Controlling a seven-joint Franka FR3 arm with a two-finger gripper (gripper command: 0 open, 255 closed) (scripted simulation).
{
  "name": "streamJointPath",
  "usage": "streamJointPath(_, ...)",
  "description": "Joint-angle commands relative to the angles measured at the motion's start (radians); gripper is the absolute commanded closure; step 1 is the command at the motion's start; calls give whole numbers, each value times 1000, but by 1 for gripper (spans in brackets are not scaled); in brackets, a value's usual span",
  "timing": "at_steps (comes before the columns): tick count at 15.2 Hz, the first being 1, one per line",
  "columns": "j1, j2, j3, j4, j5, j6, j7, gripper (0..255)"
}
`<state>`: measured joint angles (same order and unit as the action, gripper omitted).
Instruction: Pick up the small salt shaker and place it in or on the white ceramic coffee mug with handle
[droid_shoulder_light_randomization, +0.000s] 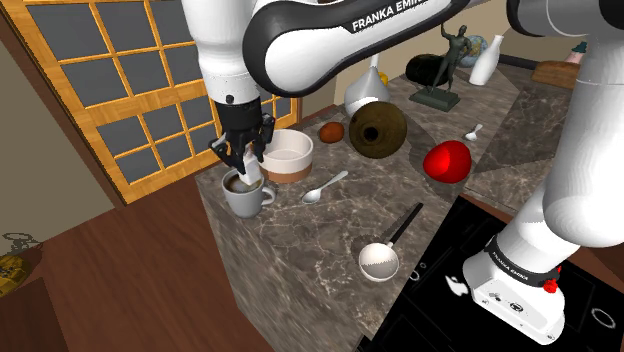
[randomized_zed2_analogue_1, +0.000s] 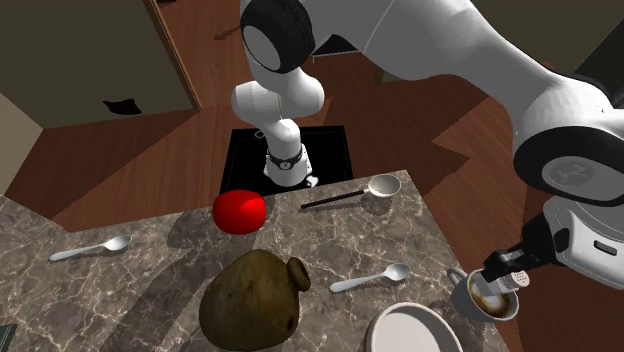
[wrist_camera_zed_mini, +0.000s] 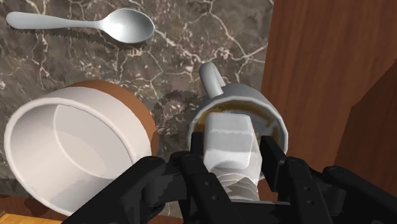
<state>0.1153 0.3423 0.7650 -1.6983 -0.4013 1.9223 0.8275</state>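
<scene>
Marble counter (droid_shoulder_light_randomization: 300, 240), tool (wrist_camera_zed_mini: 233, 146) clamped on white salt shaker (wrist_camera_zed_mini: 229, 130) over mug (wrist_camera_zed_mini: 270, 108), mug's inside mostly hidden

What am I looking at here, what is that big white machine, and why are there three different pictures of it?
It is a white robot arm with a black two-finger gripper as its hand. One picture looks down from beside its stand, one faces it across the marble counter, and one comes from a camera on the hand itself. On the counter are a mug, a white bowl, a spoon, a red object, a dark round jug and a small ladle. The gripper holds a pale salt shaker clasped between its fingers, right over the mug's mouth.
</scene>
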Motion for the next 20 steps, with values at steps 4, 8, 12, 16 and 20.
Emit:
streamJointPath(4, 0, -1, 0, -1, 0, 1, 0, 0)
streamJointPath(8, 0, -1, 0, -1, 0, 1, 0, 0)
streamJointPath(12, 6, -24, 13, 71, 25, -87, -17, 0)
streamJointPath(16, 9, -27, 16, 93, 29, -111, -21, 0)
streamJointPath(20, 9, -27, 16, 93, 29, -111, -21, 0)
